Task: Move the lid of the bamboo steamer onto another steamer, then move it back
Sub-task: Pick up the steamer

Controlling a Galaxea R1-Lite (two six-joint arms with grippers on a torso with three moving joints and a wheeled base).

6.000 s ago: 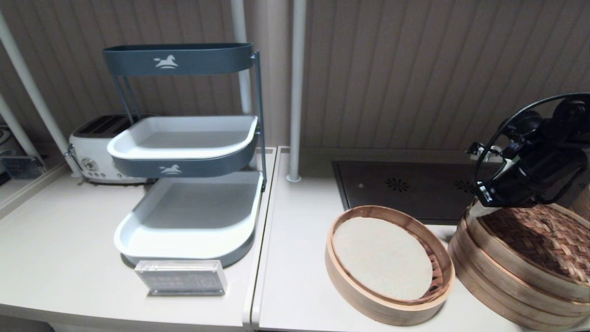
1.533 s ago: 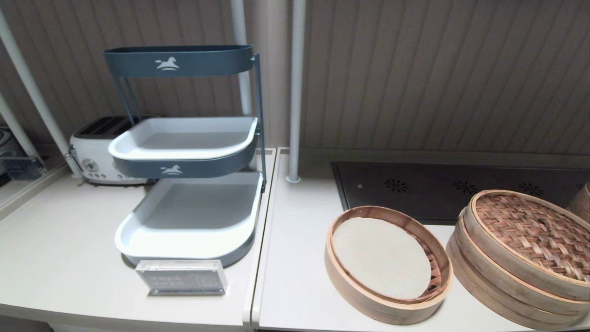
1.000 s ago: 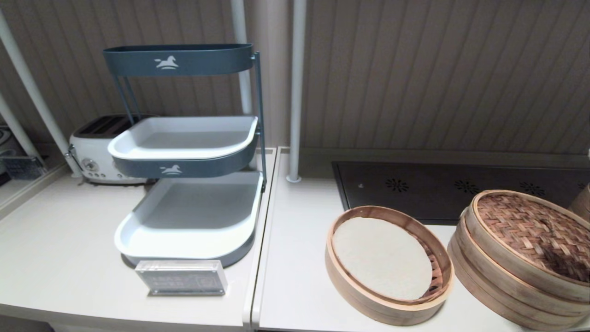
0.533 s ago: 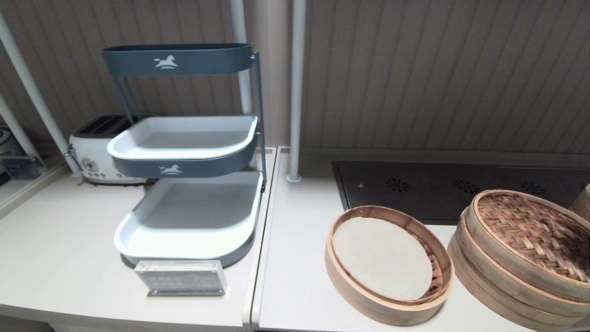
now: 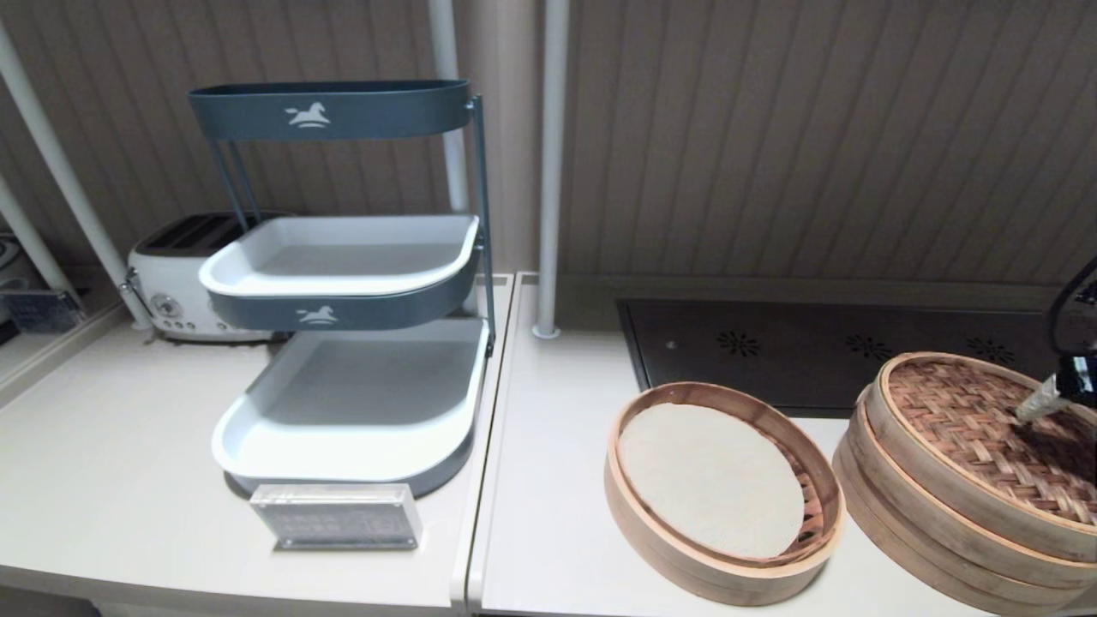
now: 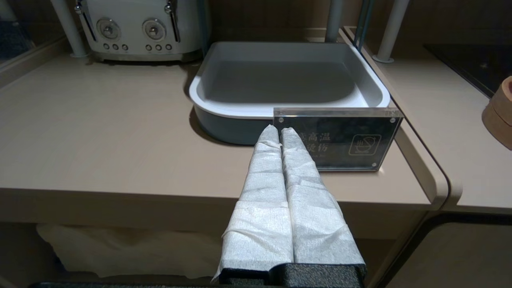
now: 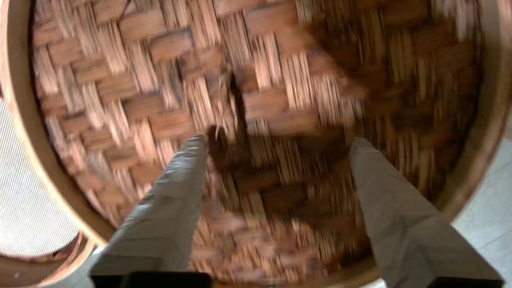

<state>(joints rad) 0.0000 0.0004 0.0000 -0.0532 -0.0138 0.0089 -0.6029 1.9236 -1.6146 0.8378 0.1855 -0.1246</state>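
The right pincer (image 7: pixel 276 144) hangs over the lid (image 5: pixel 986 428) with its two wrapped fingers (image 7: pixel 176 176) spread wide, gripping nothing. Between the fingers, and just past the tip of one, lies the small dark knot (image 7: pixel 236 120) at the middle of the weave. In the head view only one fingertip (image 5: pixel 1039 401) shows, above the lid's woven top; whether it touches the weave cannot be told. The lid sits on the steamer (image 5: pixel 900 523), a stack of pale rings on the desk (image 5: pixel 548 514), directly beneath the pincer. Beside that stack, to the pincer's left, stands the open basket (image 5: pixel 638 514) with a white liner (image 5: pixel 710 480) inside, close to the steamer. Beyond both lies a dark panel (image 5: pixel 771 343) set into the desk. The left pincer (image 6: pixel 279 130) is parked low at the desk's near edge, fingers pressed together and empty; just ahead of its tips stands a clear sign (image 6: pixel 344 140), then a grey tray (image 6: pixel 376 92), and farther off a toaster (image 6: pixel 140 28).
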